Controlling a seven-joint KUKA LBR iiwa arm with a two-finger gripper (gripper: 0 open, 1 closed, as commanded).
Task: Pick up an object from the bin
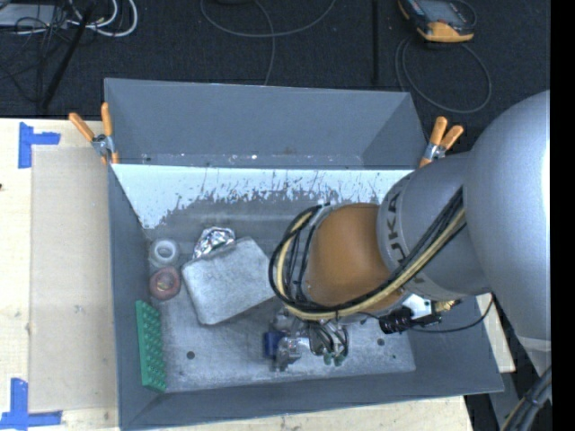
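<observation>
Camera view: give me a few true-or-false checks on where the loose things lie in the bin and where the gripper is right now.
1. The green studded strip lies along the bin's left wall. True.
2. The gripper hangs over the green studded strip. False: it is near the front wall, right of the grey pad.
3. The crumpled foil sits at the grey pad's far corner. True.
4. Two rings lie right of the grey pad. False: the pale ring and the brown ring lie left of it.
</observation>
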